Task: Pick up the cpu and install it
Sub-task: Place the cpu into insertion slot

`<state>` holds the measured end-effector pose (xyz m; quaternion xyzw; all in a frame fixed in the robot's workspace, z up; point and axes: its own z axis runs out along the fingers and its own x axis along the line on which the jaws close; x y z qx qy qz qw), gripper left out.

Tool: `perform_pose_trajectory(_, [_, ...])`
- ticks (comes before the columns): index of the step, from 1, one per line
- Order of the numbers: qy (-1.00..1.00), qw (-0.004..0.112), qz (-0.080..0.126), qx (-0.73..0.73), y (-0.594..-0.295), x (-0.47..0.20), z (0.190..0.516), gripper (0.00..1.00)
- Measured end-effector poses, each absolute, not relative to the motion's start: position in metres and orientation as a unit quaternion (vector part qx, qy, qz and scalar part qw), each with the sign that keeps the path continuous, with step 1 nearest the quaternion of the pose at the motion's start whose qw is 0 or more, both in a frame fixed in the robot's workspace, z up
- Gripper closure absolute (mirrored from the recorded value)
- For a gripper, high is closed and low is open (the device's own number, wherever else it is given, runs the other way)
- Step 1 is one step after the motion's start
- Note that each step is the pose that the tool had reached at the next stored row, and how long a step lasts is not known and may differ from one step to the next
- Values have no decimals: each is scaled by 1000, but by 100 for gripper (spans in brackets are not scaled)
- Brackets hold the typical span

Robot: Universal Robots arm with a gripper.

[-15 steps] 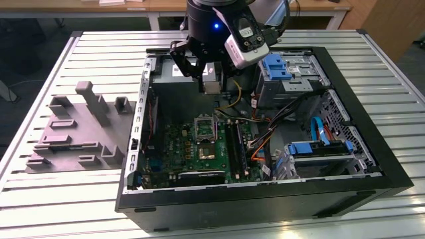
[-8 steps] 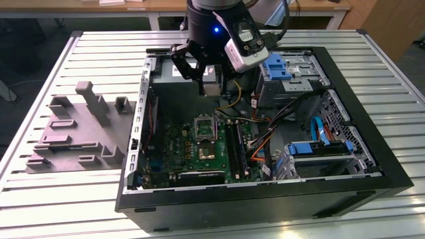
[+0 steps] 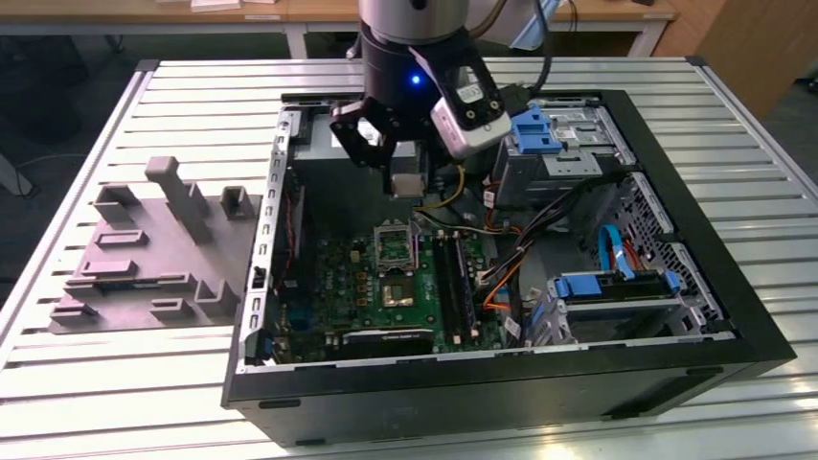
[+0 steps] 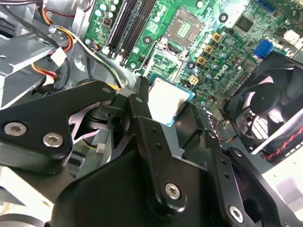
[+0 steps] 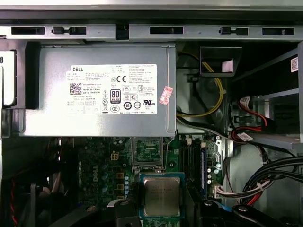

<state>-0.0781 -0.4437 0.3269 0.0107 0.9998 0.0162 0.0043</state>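
Second wrist view: fingers [image 4: 140, 106] hide part of the cpu [image 4: 166, 99] rim. Fan [image 4: 265, 101] is cut off by the frame edge. First wrist view: label [image 5: 113, 90] print too small to read.

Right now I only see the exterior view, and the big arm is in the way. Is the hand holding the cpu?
Observer: Yes. In the second wrist view the hand grips the cpu by two opposite edges.
Operator: Which side can you see?
Observer: In the first wrist view its silvery top faces the camera.
Operator: What's behind the arm?
Observer: A grey metal box with a white label, seen in the first wrist view.
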Motion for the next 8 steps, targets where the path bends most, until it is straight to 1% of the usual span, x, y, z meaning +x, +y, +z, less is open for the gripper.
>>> perform_pose_trajectory(8, [1000, 4, 16, 10, -449, -78, 312, 53])
